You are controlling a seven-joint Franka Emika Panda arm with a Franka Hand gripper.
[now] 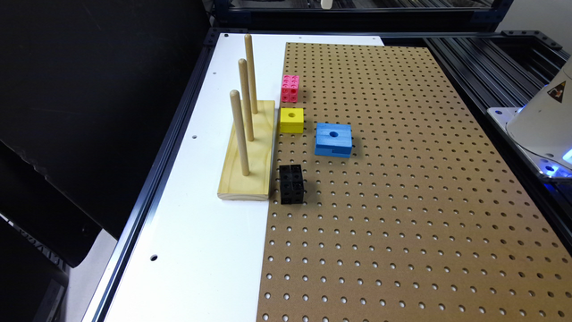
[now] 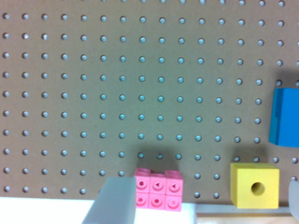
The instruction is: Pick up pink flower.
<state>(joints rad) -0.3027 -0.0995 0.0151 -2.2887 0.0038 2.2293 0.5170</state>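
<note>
The pink flower [image 1: 290,88] is a small bright pink block of joined cubes with round holes. It rests on the brown pegboard [image 1: 402,179] near its edge, at the far end of a row of blocks. In the wrist view the pink flower [image 2: 159,189] lies just beside one grey finger [image 2: 114,200]. The other finger [image 2: 295,200] shows past the yellow block [image 2: 254,185]. My gripper [image 2: 205,189] is open, above the board, with nothing held between its fingers.
A yellow block [image 1: 292,120], a blue block [image 1: 333,139] and a black holed block [image 1: 292,184] sit on the pegboard. A wooden base with three upright pegs [image 1: 248,147] stands on the white table strip [image 1: 201,246]. The robot base [image 1: 545,120] is at the exterior view's right.
</note>
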